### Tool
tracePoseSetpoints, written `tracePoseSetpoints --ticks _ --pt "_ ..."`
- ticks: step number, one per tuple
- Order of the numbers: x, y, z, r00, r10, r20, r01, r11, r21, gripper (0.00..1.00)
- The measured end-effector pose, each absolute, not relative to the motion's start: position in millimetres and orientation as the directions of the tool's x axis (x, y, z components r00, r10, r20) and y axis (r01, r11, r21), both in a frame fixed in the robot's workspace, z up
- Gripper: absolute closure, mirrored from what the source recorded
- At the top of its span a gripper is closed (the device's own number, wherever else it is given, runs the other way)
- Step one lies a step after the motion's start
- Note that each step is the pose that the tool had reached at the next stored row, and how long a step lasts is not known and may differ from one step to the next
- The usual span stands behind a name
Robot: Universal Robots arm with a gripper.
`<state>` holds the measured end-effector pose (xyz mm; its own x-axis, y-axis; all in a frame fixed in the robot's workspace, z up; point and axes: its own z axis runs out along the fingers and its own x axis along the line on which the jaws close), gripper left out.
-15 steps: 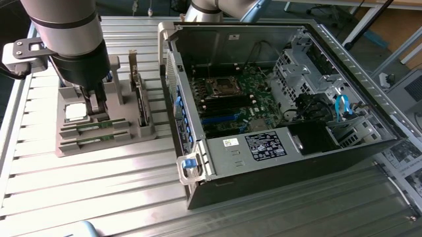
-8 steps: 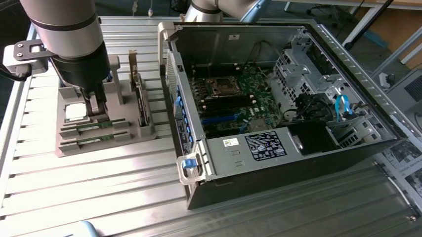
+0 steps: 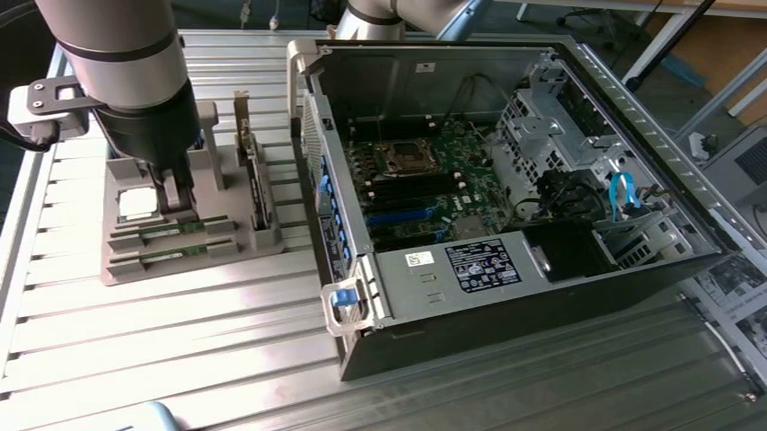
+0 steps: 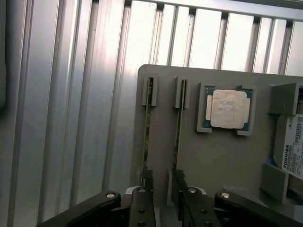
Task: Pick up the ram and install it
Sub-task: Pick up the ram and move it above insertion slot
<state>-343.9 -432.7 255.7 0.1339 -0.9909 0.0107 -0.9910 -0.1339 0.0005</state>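
Note:
Two identical thin green ram sticks stand on edge in slots of a grey holder (image 3: 120, 269) (image 4: 222, 161). In the exterior view they are the rear stick (image 3: 165, 235) and the front stick (image 3: 168, 257). In the wrist view they show edge-on as one stick (image 4: 147, 127) and its twin (image 4: 178, 127). My gripper (image 3: 175, 199) (image 4: 163, 182) hangs low over the holder at one end of the sticks. It is open, with one fingertip (image 4: 147, 178) over each stick's end, and it holds nothing.
A square silver processor chip (image 3: 138, 205) (image 4: 228, 109) lies on the holder beside the sticks, with an upright expansion card (image 3: 254, 180) and a labelled drive (image 4: 289, 146). The open computer case (image 3: 359, 296) with its motherboard (image 3: 432, 180) stands at the exterior view's right on a ribbed metal table (image 3: 180, 359).

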Motion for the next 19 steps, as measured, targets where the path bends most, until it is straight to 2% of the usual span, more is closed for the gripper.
tracePoseSetpoints --ticks 19 --pt "-344.7 -432.7 248.0 0.134 -0.991 0.011 -0.991 -0.134 0.001 0.70"
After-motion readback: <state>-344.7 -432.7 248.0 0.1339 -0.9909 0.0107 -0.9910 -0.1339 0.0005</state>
